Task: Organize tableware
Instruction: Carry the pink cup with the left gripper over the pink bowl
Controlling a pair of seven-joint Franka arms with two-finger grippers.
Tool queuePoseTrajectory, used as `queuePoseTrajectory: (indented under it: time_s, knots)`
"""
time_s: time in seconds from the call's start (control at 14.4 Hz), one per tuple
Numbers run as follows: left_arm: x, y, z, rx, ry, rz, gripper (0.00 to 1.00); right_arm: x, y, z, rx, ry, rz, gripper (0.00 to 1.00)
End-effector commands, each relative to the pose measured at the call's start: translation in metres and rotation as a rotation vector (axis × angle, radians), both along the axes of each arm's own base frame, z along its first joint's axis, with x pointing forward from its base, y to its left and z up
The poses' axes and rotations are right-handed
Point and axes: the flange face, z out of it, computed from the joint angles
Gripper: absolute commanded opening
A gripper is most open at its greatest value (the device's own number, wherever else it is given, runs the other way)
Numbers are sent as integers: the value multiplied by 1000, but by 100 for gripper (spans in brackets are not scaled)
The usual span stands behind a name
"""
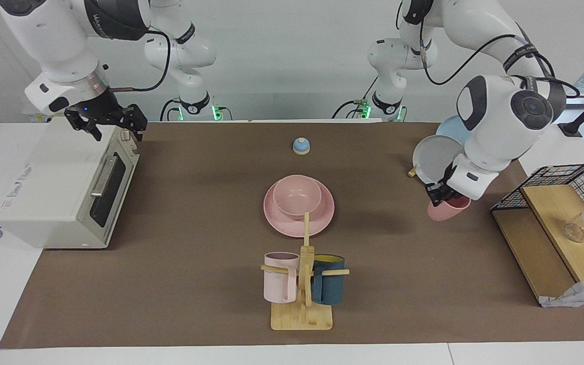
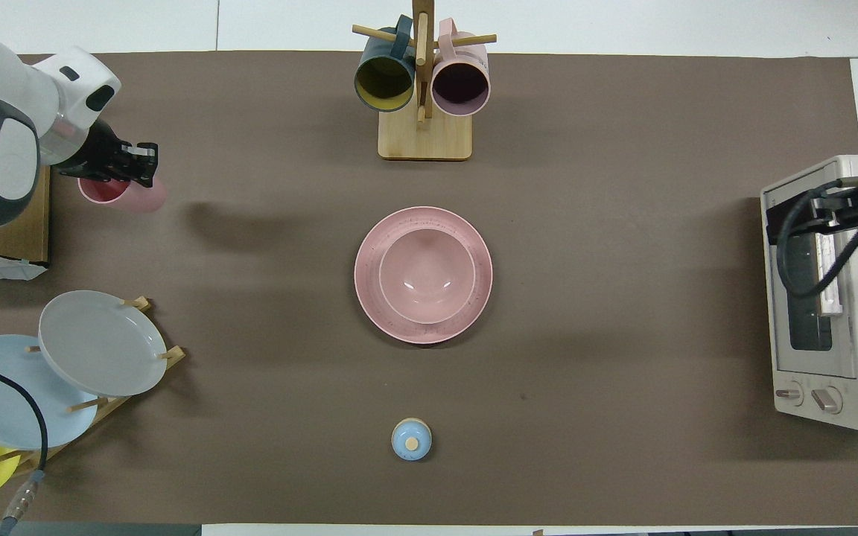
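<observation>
A shiny pink bowl (image 1: pixel 297 195) (image 2: pixel 425 275) sits in a wide pink plate (image 1: pixel 322 217) (image 2: pixel 369 301) at the middle of the table. My left gripper (image 1: pixel 443 197) (image 2: pixel 125 165) is shut on the rim of the small pink cup (image 1: pixel 450 210) (image 2: pixel 127 197). It holds the cup in the air, over the mat beside the wire shelf. My right gripper (image 1: pixel 117 130) is open and empty, up over the top of the toaster oven (image 1: pixel 53 182) (image 2: pixel 820 313).
A wooden mug tree (image 1: pixel 302 284) (image 2: pixel 424 134) with a pale pink and a dark blue mug stands farther from the robots than the plate. A rack of grey, blue and yellow plates (image 1: pixel 436 157) (image 2: pixel 101 342) and a wire shelf (image 1: pixel 550 218) are at the left arm's end. A small blue knob-topped thing (image 1: pixel 301 146) (image 2: pixel 411 439) lies near the robots.
</observation>
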Motion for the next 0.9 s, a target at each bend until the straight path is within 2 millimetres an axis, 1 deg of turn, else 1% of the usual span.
queuePoseTrajectory:
  time_s: [0.0, 0.14, 0.21, 0.28, 0.42, 0.49, 0.56, 0.63, 0.76, 0.83]
  knots:
    - [-20, -66, 20, 36, 20, 53, 0, -15, -12, 1, 23, -15, -6, 100]
    - [-41, -122, 30, 23, 25, 78, 0, -14, -12, 2, 24, -26, -8, 100]
    - [-56, -155, 33, 24, 16, 100, 0, -14, -12, 1, 26, -26, -5, 100]
    - [-69, -180, 34, 22, 8, 111, 0, -13, -13, 3, 25, -38, -5, 100]
    - [-89, -223, 37, -27, -10, 118, 0, -12, -13, 2, 33, -39, -1, 100]
    - [-99, -247, 31, -29, -17, 118, 0, -10, -8, 0, 33, -31, 8, 100]
    - [-108, -268, 23, -34, -25, 122, 0, -10, -8, -1, 33, -29, 7, 100]
    - [-115, -284, 18, -43, -36, 124, 0, -10, -5, -1, 33, -28, 10, 100]
    - [-122, -314, -16, -21, -34, 140, 0, -11, -6, 1, 32, -31, 4, 100]
    - [-123, -323, -25, -13, -51, 148, 0, -11, -7, 2, 32, -33, 1, 100]
